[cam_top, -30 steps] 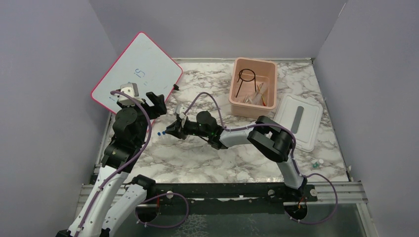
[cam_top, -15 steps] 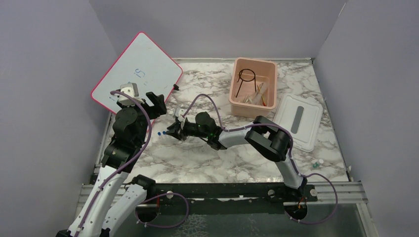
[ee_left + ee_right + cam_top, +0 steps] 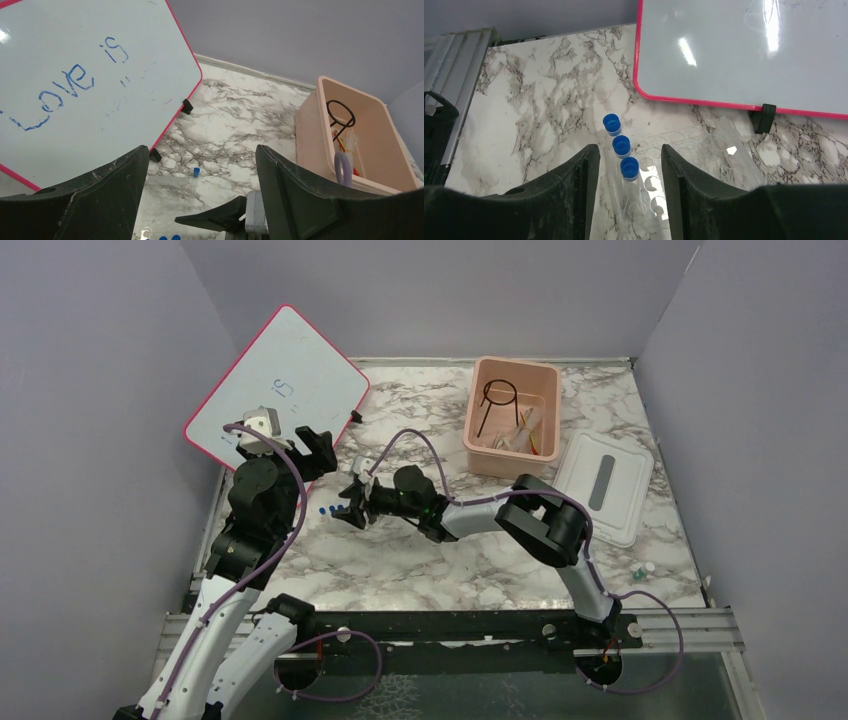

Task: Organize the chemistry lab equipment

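Note:
Three blue-capped tubes (image 3: pixel 621 145) stand in a row in a clear rack (image 3: pixel 684 150) on the marble table. My right gripper (image 3: pixel 630 152) is open, one finger on each side of the nearest tube (image 3: pixel 629 168), with a gap on both sides. From above, that gripper (image 3: pixel 346 510) sits low beside the blue caps (image 3: pixel 325 510). My left gripper (image 3: pixel 313 445) hovers open and empty in front of the whiteboard. Its wrist view shows another blue-capped tube (image 3: pixel 196 173) standing in the rack. The black wire ring stand (image 3: pixel 497 396) and rods are in the pink tub (image 3: pixel 478 445).
The pink-rimmed whiteboard (image 3: pixel 280 385) leans at the back left on black feet (image 3: pixel 765 117). The white lid (image 3: pixel 603 485) lies right of the tub. Two tiny vials (image 3: pixel 640 570) rest near the table's right front edge.
My right gripper's jaws have spread apart around the nearest blue-capped tube. The left arm has not moved.

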Available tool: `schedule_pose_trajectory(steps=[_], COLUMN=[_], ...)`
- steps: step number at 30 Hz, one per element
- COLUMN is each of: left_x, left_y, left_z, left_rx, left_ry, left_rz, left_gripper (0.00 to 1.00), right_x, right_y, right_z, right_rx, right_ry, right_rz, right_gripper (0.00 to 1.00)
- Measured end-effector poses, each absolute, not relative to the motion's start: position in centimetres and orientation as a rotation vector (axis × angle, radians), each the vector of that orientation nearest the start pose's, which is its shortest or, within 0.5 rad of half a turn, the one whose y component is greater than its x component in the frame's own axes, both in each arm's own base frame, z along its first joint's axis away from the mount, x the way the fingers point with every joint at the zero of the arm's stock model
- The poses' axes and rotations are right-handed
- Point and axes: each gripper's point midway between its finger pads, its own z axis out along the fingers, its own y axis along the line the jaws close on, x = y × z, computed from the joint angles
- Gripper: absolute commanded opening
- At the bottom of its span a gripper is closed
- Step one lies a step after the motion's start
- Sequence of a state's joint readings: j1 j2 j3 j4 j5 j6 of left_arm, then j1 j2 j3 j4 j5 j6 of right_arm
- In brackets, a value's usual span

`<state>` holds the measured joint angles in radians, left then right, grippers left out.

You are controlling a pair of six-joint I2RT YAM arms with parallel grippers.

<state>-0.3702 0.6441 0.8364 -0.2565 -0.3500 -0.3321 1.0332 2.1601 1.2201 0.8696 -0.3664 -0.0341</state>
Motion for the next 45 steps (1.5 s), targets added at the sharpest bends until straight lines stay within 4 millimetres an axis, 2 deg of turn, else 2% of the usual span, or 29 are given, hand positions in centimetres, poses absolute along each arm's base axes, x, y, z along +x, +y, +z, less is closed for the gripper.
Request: schedule_pose_trajectory(steps=[4,8,11,14,21,23,27,30,35,40,45], left_x=[27.7,27.7,27.7,27.7,27.6,27.6,27.6,27.6,27.6,27.7,27.7], left_y=[-5.6,-5.6,-5.6,-5.6,-5.6,-5.6,-5.6,-5.5,-5.5,-5.4,-5.3], left_z=[32.3,32.3,32.3,32.3,32.3,32.3,32.3,32.3,32.1,32.1,32.1], left_rx=[-0.238,-0.239,-0.238,-0.239,-0.239,-0.239,-0.239,-0.239,-0.239,-0.243,-0.245], left_ry=[1.62,1.62,1.62,1.619,1.617,1.617,1.618,1.619,1.626,1.627,1.627], left_rz=[-0.251,-0.251,-0.251,-0.251,-0.252,-0.252,-0.252,-0.251,-0.247,-0.243,-0.241], left_gripper=[0.81,0.81,0.81,0.81,0.81,0.81,0.81,0.81,0.81,0.81,0.81], right_x=[25.0,25.5,27.3,29.9,36.1,37.5,39.8,40.1,39.1,39.5,40.1], right_y=[53.9,52.7,51.6,50.6,50.1,49.7,49.1,48.9,48.6,49.5,50.3], right_z=[12.3,15.1,17.5,18.1,16.0,14.6,10.7,7.5,3.9,3.6,3.4], right_rx=[-1.098,-1.0,-0.855,-0.69,-0.4,-0.342,-0.295,-0.301,-0.34,-0.391,-0.442], right_ry=[1.347,1.362,1.383,1.459,1.77,1.851,1.999,2.09,2.189,2.198,2.198], right_rz=[1.068,1.053,0.991,0.902,0.763,0.746,0.673,0.618,0.549,0.538,0.517], right_gripper=[0.57,0.57,0.57,0.57,0.54,0.53,0.51,0.49,0.47,0.46,0.39])
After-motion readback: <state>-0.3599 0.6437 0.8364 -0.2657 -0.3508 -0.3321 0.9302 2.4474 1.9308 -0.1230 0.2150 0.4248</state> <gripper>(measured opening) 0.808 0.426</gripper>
